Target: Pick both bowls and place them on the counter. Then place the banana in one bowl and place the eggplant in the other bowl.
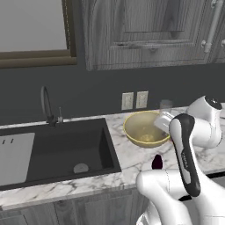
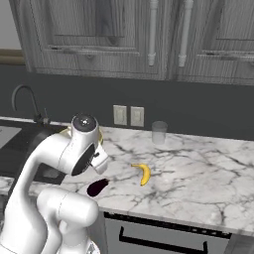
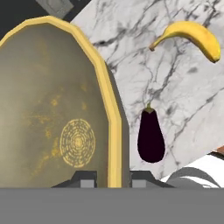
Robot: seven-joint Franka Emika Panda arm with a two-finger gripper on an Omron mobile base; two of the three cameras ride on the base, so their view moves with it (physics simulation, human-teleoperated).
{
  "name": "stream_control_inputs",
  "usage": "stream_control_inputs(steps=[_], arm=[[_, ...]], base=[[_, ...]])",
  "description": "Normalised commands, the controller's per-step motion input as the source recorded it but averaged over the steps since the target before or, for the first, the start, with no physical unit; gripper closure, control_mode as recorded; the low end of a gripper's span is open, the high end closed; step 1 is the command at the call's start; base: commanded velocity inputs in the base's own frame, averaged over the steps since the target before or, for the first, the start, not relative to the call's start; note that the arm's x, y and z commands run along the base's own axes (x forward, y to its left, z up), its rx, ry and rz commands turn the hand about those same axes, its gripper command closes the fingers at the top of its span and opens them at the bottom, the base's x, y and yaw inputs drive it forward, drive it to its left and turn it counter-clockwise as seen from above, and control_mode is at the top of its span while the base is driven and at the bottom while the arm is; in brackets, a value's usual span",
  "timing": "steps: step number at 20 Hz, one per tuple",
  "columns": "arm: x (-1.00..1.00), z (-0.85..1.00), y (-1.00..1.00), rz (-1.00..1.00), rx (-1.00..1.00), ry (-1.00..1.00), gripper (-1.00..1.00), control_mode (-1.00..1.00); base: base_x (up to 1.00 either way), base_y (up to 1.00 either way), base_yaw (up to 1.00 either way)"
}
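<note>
My gripper is shut on the right rim of a tan-yellow bowl, with the bright yellow rim running between its two finger tips. The bowl is low over the white marble counter, just right of the sink. I cannot tell whether it touches the counter. My gripper holds it from the right side. A dark purple eggplant lies on the counter close beside the bowl; the eggplant is near the front edge. The yellow banana lies further right on the counter.
The black sink basin with its faucet lies left of the bowl. A clear glass stands at the back by the wall, near two outlets. Grey wall cabinets hang overhead.
</note>
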Motion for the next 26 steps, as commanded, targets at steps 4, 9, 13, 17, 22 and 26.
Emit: stream_control_inputs(steps=[4,9,13,17,22,26], arm=[[0.52,-0.45,0.0,0.0,0.03,0.07,1.0,-1.0],[0.65,-0.23,-0.01,0.0,0.08,0.02,1.0,-1.0],[0.68,-0.25,-0.05,0.0,0.09,0.05,1.0,-1.0],[0.63,-0.25,-0.09,0.02,0.03,0.09,1.0,-1.0],[0.55,-0.24,-0.08,0.04,0.0,0.12,1.0,-1.0],[0.48,-0.29,-0.04,0.02,0.0,0.07,1.0,-1.0]], base=[[0.0,0.0,0.0],[0.0,0.0,0.0],[0.0,0.0,0.0],[0.0,0.0,0.0],[0.0,0.0,0.0],[0.0,0.0,0.0]])
